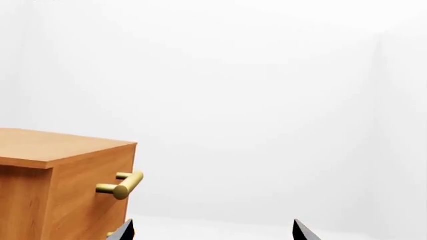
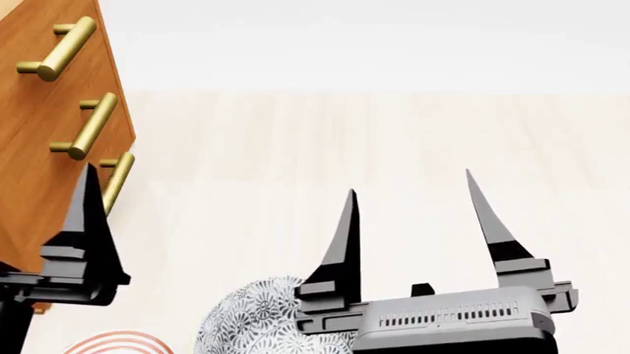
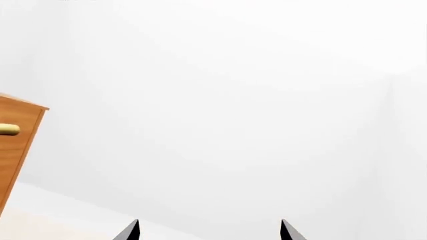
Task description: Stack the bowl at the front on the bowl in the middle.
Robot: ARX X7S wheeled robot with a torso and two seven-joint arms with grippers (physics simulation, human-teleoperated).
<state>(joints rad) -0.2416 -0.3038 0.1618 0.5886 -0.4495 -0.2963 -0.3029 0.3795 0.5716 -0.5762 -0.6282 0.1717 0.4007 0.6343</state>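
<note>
Two bowls show only at the bottom edge of the head view: a grey floral-patterned bowl point(image 2: 251, 321) and, to its left, a sliver of a white bowl with red rings point(image 2: 116, 344). Which of them is the front bowl and which the middle one, I cannot tell. My right gripper point(image 2: 409, 182) hangs open above and to the right of the floral bowl, partly covering it. My left gripper point(image 1: 213, 231) is open too, with nothing between its tips. One dark finger point(image 2: 87, 221) of it stands beside the dresser.
A wooden dresser point(image 2: 40, 147) with brass handles point(image 2: 87, 125) stands close on the left, its corner also in the left wrist view point(image 1: 67, 170). Pale wood floor point(image 2: 374, 133) stretches ahead to a white wall point(image 3: 220, 100).
</note>
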